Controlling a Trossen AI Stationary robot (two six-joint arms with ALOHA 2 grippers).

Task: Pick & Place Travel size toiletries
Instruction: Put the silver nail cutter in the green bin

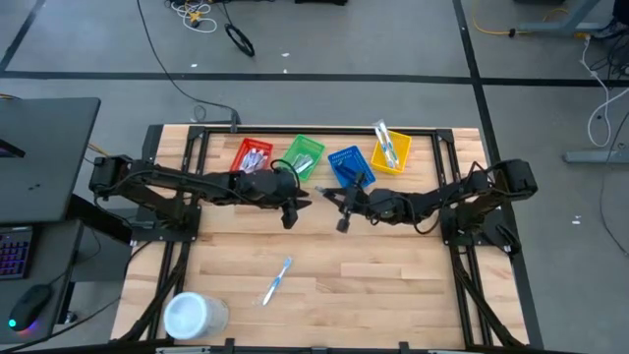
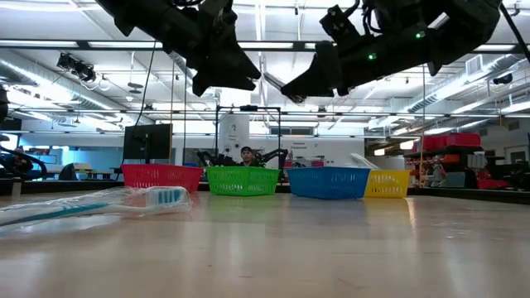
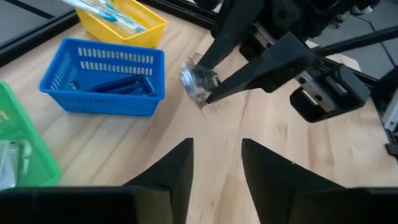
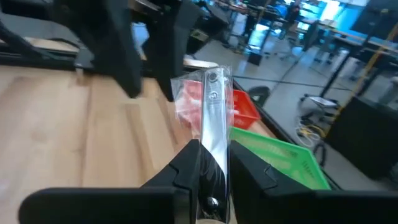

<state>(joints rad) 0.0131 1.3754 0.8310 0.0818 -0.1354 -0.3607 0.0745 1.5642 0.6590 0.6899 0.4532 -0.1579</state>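
My right gripper is shut on a slim silvery toiletry in clear wrap, held above the table's middle, in front of the blue basket. My left gripper faces it from the table's left side, a short way off, open with nothing between its fingers. The left wrist view shows the wrapped item at the right gripper's fingertips. A wrapped blue-and-white toothbrush lies flat on the table nearer the front edge. Dark blue items lie in the blue basket, and toothbrushes in the yellow basket. My right gripper pinches the wrapped item's near end between its two fingers. The fingers come nearly level from the table's right side and lie along the item. Its free end sticks out beyond the fingertips toward my left gripper, lifted clear of the table.
Red, green, blue and yellow baskets stand in a row along the table's far side. A big white round tub sits at the near left corner. Bare wood lies at the near right.
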